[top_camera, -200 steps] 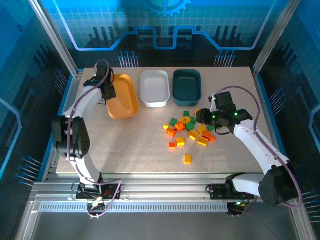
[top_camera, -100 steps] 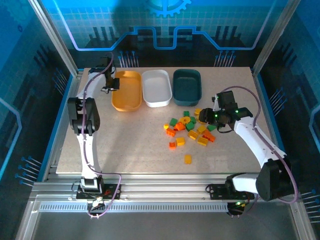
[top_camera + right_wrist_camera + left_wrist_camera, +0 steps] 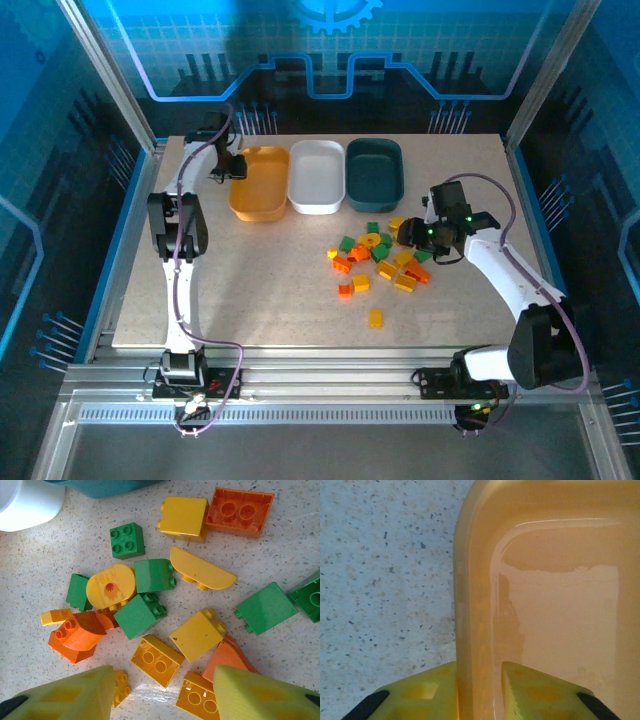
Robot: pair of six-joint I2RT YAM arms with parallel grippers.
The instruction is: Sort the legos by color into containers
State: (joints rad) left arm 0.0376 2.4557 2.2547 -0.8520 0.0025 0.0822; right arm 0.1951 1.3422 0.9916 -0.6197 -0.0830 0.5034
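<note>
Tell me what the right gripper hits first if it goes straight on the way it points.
The right gripper would likely meet the yellow brick centred between its open fingers first; depth unclear.

Speckled tabletop (image 3: pixel 270 290), aluminium frame rails (image 3: pixel 320 385)

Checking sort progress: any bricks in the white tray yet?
No, the white tray is bare inside, and the bricks lie loose on the table in front of it.
</note>
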